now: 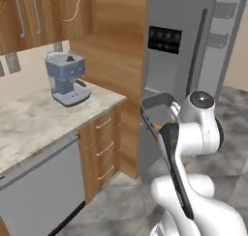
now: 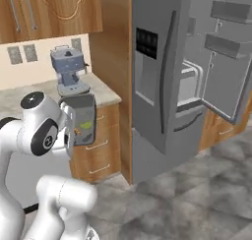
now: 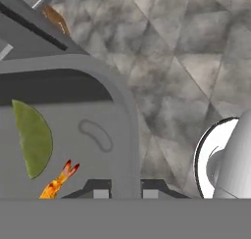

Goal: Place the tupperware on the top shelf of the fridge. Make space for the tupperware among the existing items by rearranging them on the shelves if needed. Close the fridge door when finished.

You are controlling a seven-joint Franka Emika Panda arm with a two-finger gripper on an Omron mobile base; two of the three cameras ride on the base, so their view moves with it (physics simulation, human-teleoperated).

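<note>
claw (image 3: 121,188) clamped narrow on the tupperware (image 3: 73,135), 2 dark tips pinching its rim wall at the bottom of the hand view. held aloft off the floor, in front of the arm's white upper joints, between counter cabinet and fridge (image 2: 157,76). arm folded tight: elbow bent back, wrist tucked close to the body, tub carried at about drawer-front height beside the wooden cabinet (image 1: 101,143).

tub rim close to the fridge's left door in the left base view (image 1: 157,107), apart from it, no contact seen. grey tiled floor (image 2: 187,199) open ahead and to the right. right fridge door (image 2: 224,62) swung wide, deep door bins facing out, interior shelf edges pale behind it; left door partly open, black dispenser panel (image 2: 146,43) and long dark handle toward the arm.

hand view: green half-round slice (image 3: 33,137) and orange piece (image 3: 59,180) lying inside the tub. right base view: tub (image 2: 82,118) tipped, its open side toward the camera. both base views: blue coffee machine (image 1: 67,80) on the marble counter (image 1: 34,124).
</note>
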